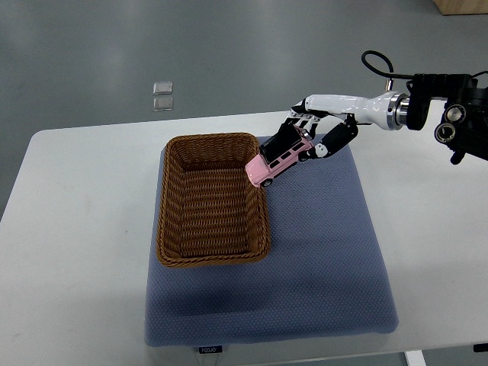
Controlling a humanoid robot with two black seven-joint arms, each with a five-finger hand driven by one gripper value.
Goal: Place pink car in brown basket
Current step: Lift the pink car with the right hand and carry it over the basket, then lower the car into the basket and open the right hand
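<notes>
The pink car (275,163), the only toy, hangs tilted over the far right rim of the single brown basket (213,200), fingers of the right hand (306,139) curled around it, above a blue mat (328,252) covering the white table (76,252), grey floor (229,53) beyond.

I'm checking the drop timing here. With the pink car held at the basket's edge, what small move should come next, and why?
Probably carry the pink car a little further left over the brown basket before letting go. The right hand grips it, tilted, with its nose just over the basket's right rim, so releasing now may let it catch the rim or fall onto the blue mat.
</notes>
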